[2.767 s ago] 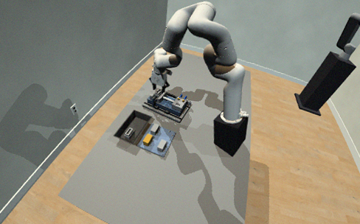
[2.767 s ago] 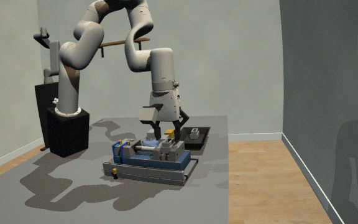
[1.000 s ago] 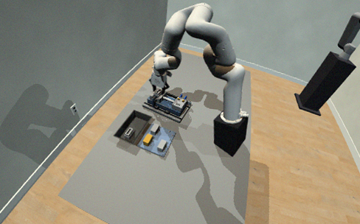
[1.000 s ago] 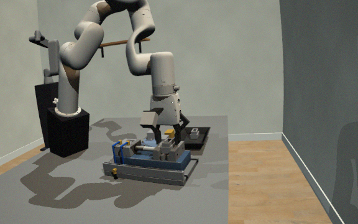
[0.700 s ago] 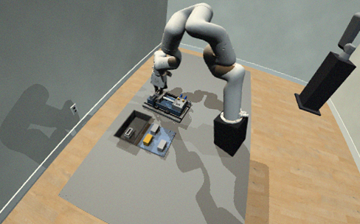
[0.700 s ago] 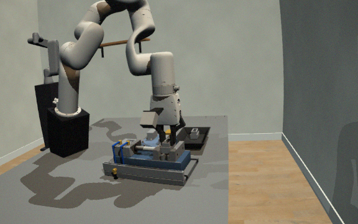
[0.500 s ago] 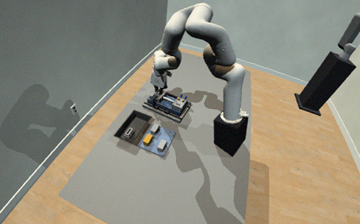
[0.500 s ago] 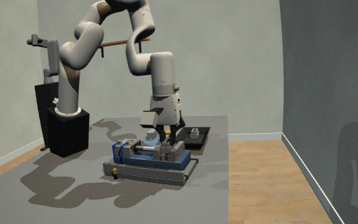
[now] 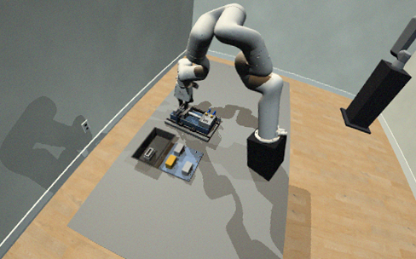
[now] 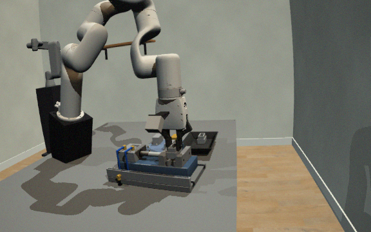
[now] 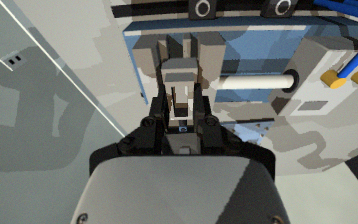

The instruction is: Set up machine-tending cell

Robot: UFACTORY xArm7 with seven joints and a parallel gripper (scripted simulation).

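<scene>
Grey matting (image 9: 173, 224) covered the middle of a wooden floor, and on it stood a white robot arm (image 9: 269, 106) on a black pedestal (image 9: 272, 164). The arm arched over and pointed straight down at a vise (image 10: 151, 165) with a blue body on a grey base plate. Its gripper (image 11: 182, 107) was down in the vise's opening, the two black fingers pinched on a small grey part with a pocket in it (image 11: 181, 85), which stood in the gap between the end blocks. From the wrist view the part sat just beside a pale rod (image 11: 252, 82) running across to the block with the blue hoses (image 10: 120, 151); whether the part rested on the low bars could not be told.

Beyond the vise, seen from above, a black outfeed tray (image 9: 143, 143) held one grey finished part (image 9: 149, 153) lying on its floor. Touching the tray's side was a blue infeed plate (image 9: 195, 162) carrying two grey aluminium blanks (image 9: 178, 148) (image 9: 187, 167) and one yellow brass blank (image 9: 170, 160), all flat and apart from each other.

Away from the mat, near the far wall, a tall black stand (image 9: 377, 95) carried a grey bracket.
</scene>
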